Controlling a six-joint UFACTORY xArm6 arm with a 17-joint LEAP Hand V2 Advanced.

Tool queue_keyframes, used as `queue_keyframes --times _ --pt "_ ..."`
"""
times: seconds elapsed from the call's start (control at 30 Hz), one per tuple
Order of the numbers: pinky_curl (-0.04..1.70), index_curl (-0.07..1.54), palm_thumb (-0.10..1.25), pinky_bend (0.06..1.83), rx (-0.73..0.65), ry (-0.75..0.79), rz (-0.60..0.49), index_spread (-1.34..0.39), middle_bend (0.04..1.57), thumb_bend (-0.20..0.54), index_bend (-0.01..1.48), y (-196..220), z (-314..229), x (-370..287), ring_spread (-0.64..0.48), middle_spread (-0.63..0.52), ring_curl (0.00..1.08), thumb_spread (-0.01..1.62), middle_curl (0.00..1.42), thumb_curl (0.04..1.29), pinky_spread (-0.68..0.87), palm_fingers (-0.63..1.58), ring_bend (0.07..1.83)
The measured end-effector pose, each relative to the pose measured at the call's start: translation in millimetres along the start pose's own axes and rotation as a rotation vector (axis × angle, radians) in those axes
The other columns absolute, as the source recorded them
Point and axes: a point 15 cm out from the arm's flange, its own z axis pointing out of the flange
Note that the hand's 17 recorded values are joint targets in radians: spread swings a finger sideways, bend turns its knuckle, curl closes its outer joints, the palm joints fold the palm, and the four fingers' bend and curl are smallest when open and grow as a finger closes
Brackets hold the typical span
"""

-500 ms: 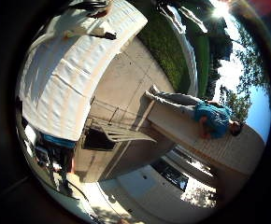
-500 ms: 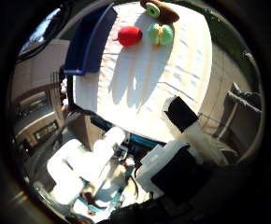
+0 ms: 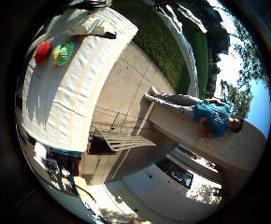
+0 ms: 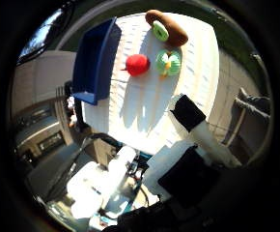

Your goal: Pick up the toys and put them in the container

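Little-finger-side palm view: round red soft toy (image 3: 43, 51) and green knitted toy (image 3: 63, 52) have newly entered sight on the white-clothed table (image 3: 74, 102).

Thumb-side palm view: both lie beside the blue plastic container (image 4: 94, 63), now larger as the camera nears; brown-and-green plush kiwi (image 4: 166, 27) beyond them. Hand (image 4: 198, 130) extended, empty.

I see three toys on the white table (image 4: 145, 111), upper centre of the thumb-side view. The red toy (image 4: 137, 64) lies just beside the green round one (image 4: 168, 63). The brown kiwi (image 4: 167, 28) with a green cut face lies above them. The blue container (image 4: 94, 63) stands empty at upper left.
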Motion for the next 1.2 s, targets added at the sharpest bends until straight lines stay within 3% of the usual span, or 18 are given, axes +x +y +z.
queue_keyframes --times 0.53,1.2 --pt "0.03 0.26 0.49 0.81 -0.225 0.074 -0.146 -0.08 0.22 -0.039 0.14 -86 100 4 0.26 0.02 0.32 1.12 0.39 0.31 0.48 0.25 0.53" --pt "0.02 0.25 0.54 0.80 -0.358 0.023 -0.241 -0.05 0.25 -0.023 0.16 -64 152 -54 0.24 0.00 0.34 1.11 0.42 0.30 0.48 0.30 0.53"
